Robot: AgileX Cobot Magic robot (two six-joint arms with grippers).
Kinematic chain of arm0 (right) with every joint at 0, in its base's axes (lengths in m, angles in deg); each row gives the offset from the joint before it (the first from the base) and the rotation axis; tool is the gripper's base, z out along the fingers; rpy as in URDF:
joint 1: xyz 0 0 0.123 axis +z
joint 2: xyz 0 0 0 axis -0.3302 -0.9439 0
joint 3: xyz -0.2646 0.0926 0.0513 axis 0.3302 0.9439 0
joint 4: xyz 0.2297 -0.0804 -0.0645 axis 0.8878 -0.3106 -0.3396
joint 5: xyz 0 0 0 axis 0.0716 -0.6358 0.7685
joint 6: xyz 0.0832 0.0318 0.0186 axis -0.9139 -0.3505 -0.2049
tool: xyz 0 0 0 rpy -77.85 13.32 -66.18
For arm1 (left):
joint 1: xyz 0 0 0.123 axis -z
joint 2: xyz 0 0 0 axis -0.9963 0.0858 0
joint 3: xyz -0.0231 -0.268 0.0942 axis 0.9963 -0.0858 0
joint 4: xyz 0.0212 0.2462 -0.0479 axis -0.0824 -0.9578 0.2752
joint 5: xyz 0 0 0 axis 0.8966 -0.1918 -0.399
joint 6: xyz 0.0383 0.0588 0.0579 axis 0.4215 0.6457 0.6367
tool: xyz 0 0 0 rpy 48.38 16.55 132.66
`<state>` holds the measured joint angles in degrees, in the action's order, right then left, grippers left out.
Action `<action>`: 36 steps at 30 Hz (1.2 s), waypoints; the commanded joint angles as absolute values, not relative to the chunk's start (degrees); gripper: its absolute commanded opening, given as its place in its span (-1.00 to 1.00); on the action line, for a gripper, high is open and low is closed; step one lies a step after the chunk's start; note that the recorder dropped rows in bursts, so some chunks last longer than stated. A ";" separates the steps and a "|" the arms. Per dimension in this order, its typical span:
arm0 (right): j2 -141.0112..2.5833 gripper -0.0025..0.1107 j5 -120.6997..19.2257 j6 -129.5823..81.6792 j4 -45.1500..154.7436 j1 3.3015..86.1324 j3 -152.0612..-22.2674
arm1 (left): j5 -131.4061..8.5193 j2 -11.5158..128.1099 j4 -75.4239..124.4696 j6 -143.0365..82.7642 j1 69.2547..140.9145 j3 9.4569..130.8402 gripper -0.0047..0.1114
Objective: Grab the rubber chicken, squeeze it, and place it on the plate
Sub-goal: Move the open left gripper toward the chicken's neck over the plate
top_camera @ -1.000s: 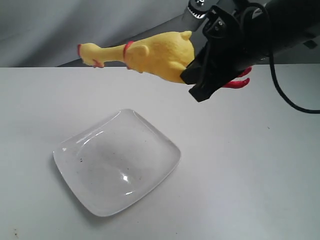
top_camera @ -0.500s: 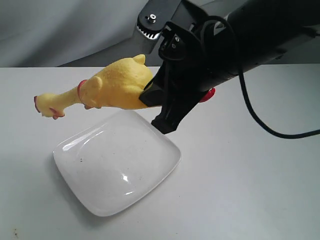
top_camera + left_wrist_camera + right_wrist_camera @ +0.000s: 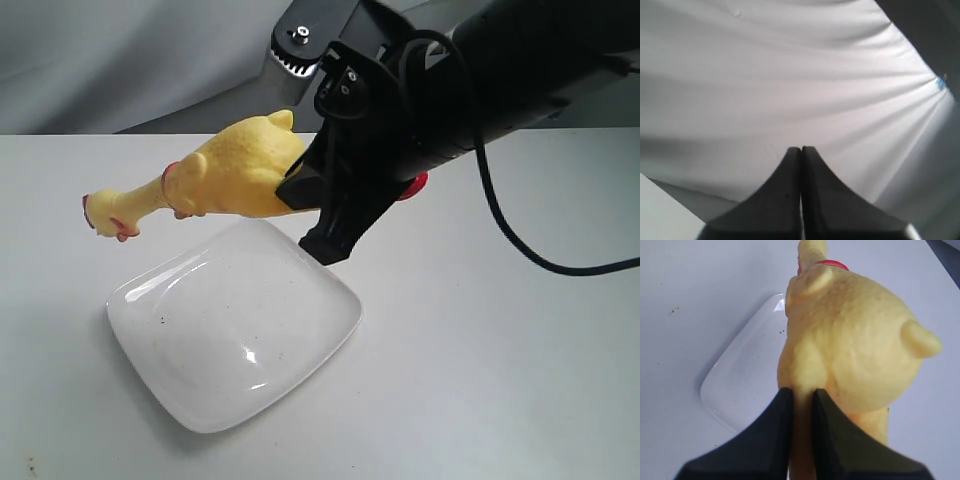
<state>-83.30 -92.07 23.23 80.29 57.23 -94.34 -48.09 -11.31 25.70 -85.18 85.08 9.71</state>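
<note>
The yellow rubber chicken (image 3: 235, 175) hangs in the air above the far edge of the white plate (image 3: 235, 325), head and red comb pointing left, neck sloping down. My right gripper (image 3: 305, 205) is shut on the chicken's leg; its red feet (image 3: 412, 186) peek out behind the arm. In the right wrist view the chicken's fat body (image 3: 850, 335) fills the middle, the fingers (image 3: 776, 440) pinch a yellow leg (image 3: 802, 405), and the plate (image 3: 747, 375) lies below. My left gripper (image 3: 801, 150) is shut on nothing, facing grey cloth.
The white table (image 3: 500, 350) spreads around the plate. A grey cloth backdrop (image 3: 130, 60) stands behind the table. The right arm's black cable (image 3: 520, 250) loops over the table at the right.
The right gripper carried the chicken left and down from the back of the table to above the plate's far edge. Over the last half second the head shifted right.
</note>
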 commanded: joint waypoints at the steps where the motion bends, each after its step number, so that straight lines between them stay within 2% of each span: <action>1: -82.99 -0.96 -88.50 23.88 80.86 57.50 -94.09 | -56.14 -11.52 17.96 -107.03 85.04 9.46 -0.91; 3: -82.99 -0.96 -87.90 23.97 80.86 57.50 -94.09 | -61.44 -11.52 13.83 -112.53 85.19 9.46 -0.87; 6: -82.99 -0.96 -88.31 23.97 80.86 57.50 -94.09 | -60.95 -11.52 13.29 -111.14 88.19 9.46 -0.71; 11: -82.99 -0.96 -90.46 23.97 80.86 57.50 -94.09 | -53.23 -11.52 -1.07 -108.83 98.89 9.46 -0.21; 13: -82.99 -0.96 -90.46 24.21 80.86 57.50 -94.09 | -54.61 -8.86 -11.17 -108.83 103.08 9.46 0.02; 16: -82.99 -0.96 -90.93 24.21 80.86 57.50 -94.09 | -53.26 -2.71 -18.67 -109.01 107.99 11.16 0.26; 20: -82.99 -0.96 -92.93 24.10 80.86 57.50 -94.09 | -53.11 8.28 -26.72 -108.39 111.24 16.12 0.28; 28: -82.99 -0.96 -94.55 23.31 81.05 57.50 -94.09 | -48.34 30.48 -44.99 -110.66 111.36 26.64 0.28; 36: -82.99 -0.96 -94.14 23.31 80.71 57.50 -94.09 | -39.50 39.73 -75.42 -131.39 111.36 34.10 0.28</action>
<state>-83.30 -95.46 23.41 80.19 57.23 -94.34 -44.99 37.82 -67.12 -124.22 111.05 31.95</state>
